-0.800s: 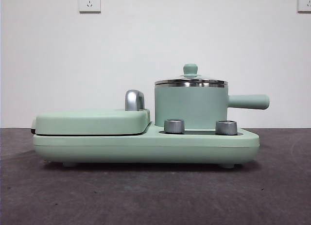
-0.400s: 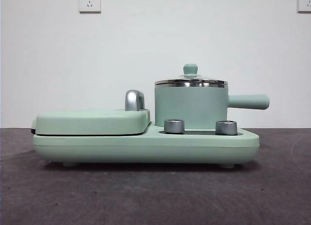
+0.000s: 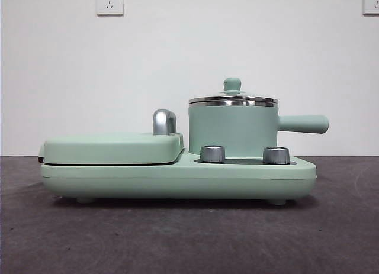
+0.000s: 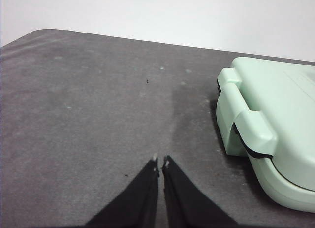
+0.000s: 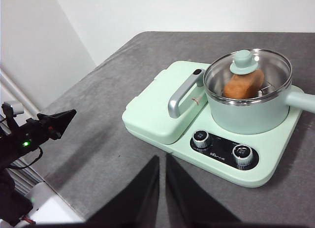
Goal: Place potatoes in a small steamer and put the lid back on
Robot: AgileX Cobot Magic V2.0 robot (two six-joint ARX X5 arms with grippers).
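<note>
- One oblong orange-brown potato (image 5: 242, 85) inside mint-green cylindrical steamer pot (image 5: 251, 112), seen through round clear glass lid (image 5: 248, 76) seated on steel rim; task looks complete.
- Pot on mint-green cooker base (image 3: 177, 176), beside flat closed griddle cover (image 3: 112, 148).
- Left gripper (image 4: 161, 162) clenched, empty, low over grey table (image 4: 88, 114), parked clear.
- Right gripper (image 5: 162, 161) clenched, empty, well back from pot, likely retracted.

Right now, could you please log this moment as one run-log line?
potato: inside steamer | lid: on steamer | left gripper: shut, beside griddle | right gripper: shut, clear
</note>
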